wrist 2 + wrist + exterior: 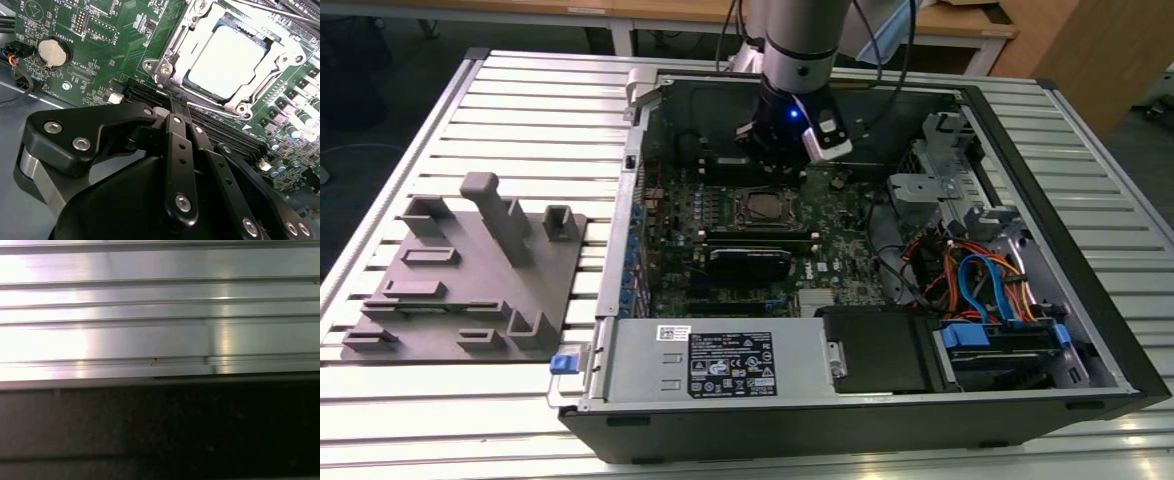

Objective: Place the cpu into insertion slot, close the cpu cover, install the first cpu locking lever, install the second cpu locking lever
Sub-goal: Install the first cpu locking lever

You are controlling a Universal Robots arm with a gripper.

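Hovering inside the open computer case (pixel 1067 250), the end effector (pixel 175 107) has its black fingers pressed together, clenched on nothing, just short of the insertion slot (pixel 170 62). Its fingertips hide part of the near slot rim. Within the slot, the cpu (pixel 227 60) lies flat, framed by the closed cpu cover (pixel 272 65).

A coin battery (pixel 52 51) lies on the green board well aside of the jaws; a grey fixture block (pixel 467 275) rests on the slatted tabletop (pixel 520 90), farther off.
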